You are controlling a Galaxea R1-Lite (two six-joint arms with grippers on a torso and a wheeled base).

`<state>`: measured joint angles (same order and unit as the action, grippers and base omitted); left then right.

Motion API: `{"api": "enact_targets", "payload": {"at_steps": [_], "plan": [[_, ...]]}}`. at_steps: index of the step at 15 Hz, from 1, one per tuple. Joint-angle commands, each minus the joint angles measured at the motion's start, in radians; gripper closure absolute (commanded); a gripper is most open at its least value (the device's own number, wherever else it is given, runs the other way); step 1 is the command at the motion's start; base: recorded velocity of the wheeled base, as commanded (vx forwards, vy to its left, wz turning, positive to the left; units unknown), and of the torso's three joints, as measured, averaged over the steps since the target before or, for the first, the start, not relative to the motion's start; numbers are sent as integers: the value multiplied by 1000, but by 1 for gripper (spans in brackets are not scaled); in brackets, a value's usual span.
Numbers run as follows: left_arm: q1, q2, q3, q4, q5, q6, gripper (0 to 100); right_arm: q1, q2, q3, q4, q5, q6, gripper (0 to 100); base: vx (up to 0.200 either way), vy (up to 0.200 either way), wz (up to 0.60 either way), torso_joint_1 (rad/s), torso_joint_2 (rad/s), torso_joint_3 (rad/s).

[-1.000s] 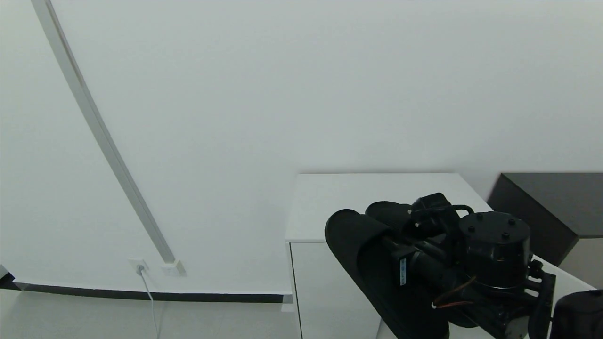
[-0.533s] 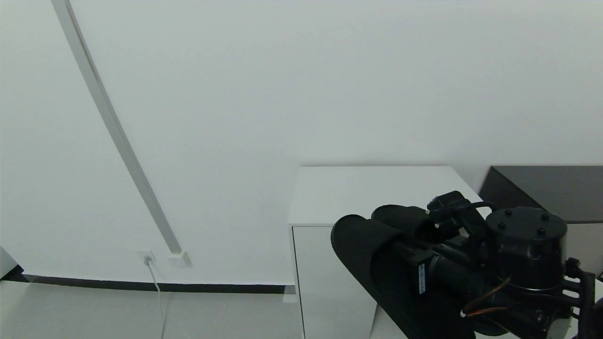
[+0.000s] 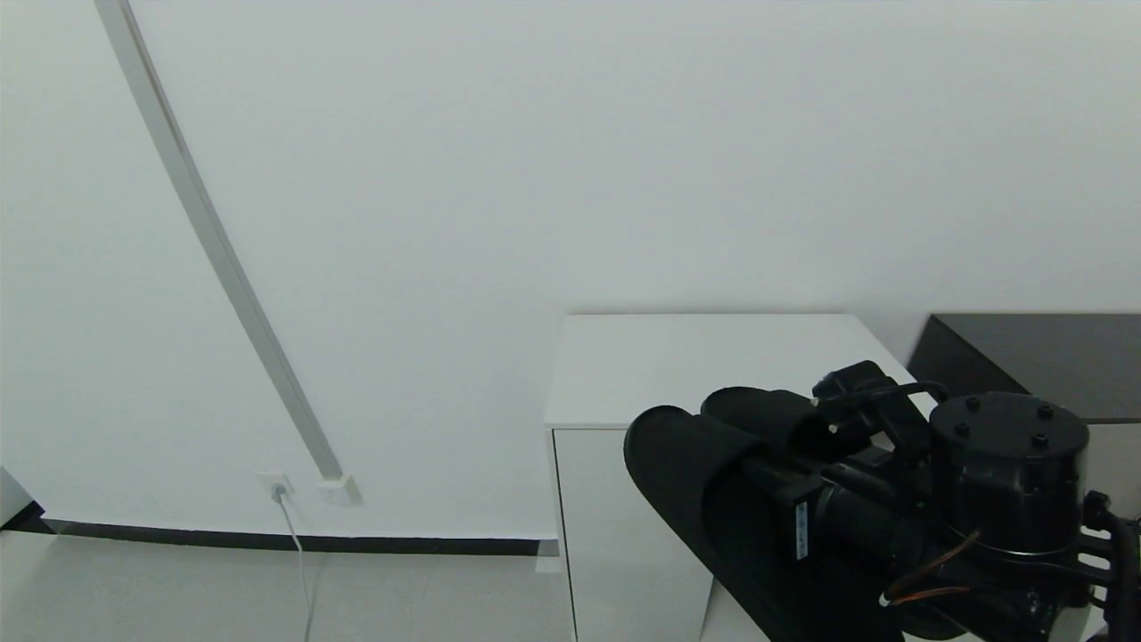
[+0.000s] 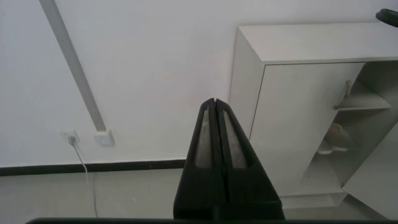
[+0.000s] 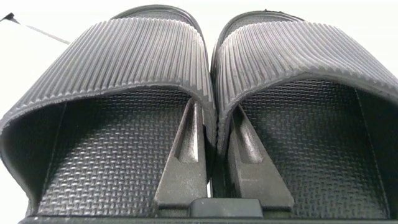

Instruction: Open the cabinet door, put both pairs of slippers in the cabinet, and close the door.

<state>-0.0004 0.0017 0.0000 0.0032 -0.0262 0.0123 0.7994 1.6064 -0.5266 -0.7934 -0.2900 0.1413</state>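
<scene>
1. Right end effector (image 5: 214,109): fingers (image 5: 186,149) nearly closed, one inside each slipper, pinching the two adjoining strap walls between them.
2. Pair of black slippers (image 3: 686,473): held side by side off the floor, in front of the cabinet's upper front edge; whether they touch it cannot be told.
3. Left end effector (image 4: 214,109): fingers pressed together, holding nothing, in front of the wall left of the cabinet.
4. White cabinet (image 3: 704,366): back against the wall; flat top, left side panel exposed. An open compartment with shelves (image 4: 364,102) lies right of a flat front panel (image 4: 298,118).
5. Dark-topped unit (image 3: 1034,357): just right of the cabinet.
6. White wall (image 3: 535,178): grey conduit strip (image 3: 205,223) runs down to a wall box; beside it is a socket (image 3: 276,486) with a cable.
7. Light floor (image 3: 267,597): extends leftward from the cabinet's side, below a dark skirting band.
</scene>
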Motion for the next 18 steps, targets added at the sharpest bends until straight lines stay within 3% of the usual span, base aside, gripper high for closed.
{"api": "enact_targets", "payload": {"at_steps": [1, 18], "plan": [[0, 0, 0, 0, 0, 0, 100, 6, 6, 0, -1, 0, 0, 100, 0, -200, 0, 2, 7, 2], [0, 0, 0, 0, 0, 0, 100, 15, 4, 22, -6, 2, 1, 100, 0, -200, 0, 2, 1, 3]]}}
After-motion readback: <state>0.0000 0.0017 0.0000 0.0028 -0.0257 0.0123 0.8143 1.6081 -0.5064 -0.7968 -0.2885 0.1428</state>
